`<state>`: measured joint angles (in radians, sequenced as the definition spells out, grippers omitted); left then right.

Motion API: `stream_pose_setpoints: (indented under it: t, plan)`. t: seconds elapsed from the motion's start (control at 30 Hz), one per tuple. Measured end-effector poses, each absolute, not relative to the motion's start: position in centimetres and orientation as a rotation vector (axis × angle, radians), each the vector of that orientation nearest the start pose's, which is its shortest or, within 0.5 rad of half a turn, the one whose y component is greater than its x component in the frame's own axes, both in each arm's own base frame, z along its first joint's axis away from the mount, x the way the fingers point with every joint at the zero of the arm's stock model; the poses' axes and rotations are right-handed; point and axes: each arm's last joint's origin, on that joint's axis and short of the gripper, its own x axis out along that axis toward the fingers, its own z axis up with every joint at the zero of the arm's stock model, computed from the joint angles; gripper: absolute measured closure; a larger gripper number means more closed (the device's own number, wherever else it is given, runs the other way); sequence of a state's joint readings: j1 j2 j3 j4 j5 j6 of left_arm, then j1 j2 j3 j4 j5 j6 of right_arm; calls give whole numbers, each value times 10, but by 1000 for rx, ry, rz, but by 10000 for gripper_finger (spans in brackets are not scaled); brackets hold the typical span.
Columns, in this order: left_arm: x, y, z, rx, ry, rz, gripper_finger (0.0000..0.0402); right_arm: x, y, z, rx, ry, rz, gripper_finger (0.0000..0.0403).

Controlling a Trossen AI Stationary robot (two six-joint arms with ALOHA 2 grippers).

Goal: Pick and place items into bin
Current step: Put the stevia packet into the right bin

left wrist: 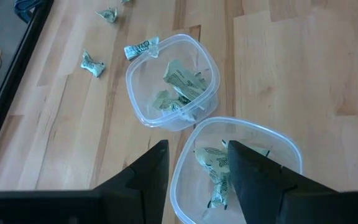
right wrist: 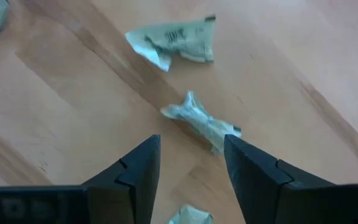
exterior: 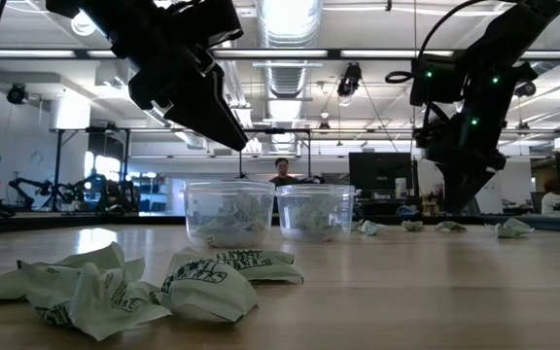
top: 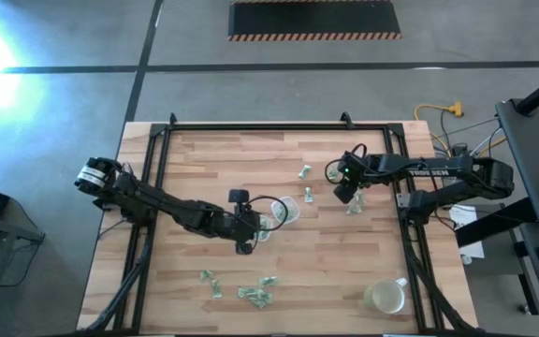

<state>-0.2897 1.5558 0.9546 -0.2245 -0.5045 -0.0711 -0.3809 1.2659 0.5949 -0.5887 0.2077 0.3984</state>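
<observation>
We saw the wrappers (top: pixel 254 296), pale green-and-white and crumpled, lying scattered on the wood: a cluster near the front edge, more toward the right, and several already inside two clear tubs (left wrist: pixel 173 84) mid-table.

Dark print is seen on the crumpled wrappers (exterior: pixel 202 282), but no word can be read.

Pale wooden tabletop (top: pixel 213 159) of joined planks, edged by a dark frame. Directly on it: two small clear tubs (top: pixel 280 212) side by side near the middle, each with wrappers inside; a yellowish-white mug (top: pixel 386 297) at one corner; crumpled green-and-white wrappers (top: pixel 254 296) clustered along one edge, others (top: pixel 304 172) scattered beyond the tubs.
</observation>
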Motion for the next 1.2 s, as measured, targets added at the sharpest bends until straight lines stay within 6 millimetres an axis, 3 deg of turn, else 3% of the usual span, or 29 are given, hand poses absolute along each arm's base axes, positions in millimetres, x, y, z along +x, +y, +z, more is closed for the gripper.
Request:
stream_pose_setpoints:
  t: [0.47, 0.77, 1.0, 1.2]
  plan:
    - [306, -77, 210, 252, 754, 229, 254, 182, -81, 159, 481, 1158, -790, 244]
    - [306, -77, 210, 250, 750, 229, 254, 195, -94, 134, 450, 1304, -772, 243]
    - [306, -77, 210, 252, 755, 227, 254, 208, -104, 141, 444, 1277, -784, 249]
    - [306, -77, 210, 252, 755, 226, 254, 208, -103, 148, 441, 1252, -784, 261]
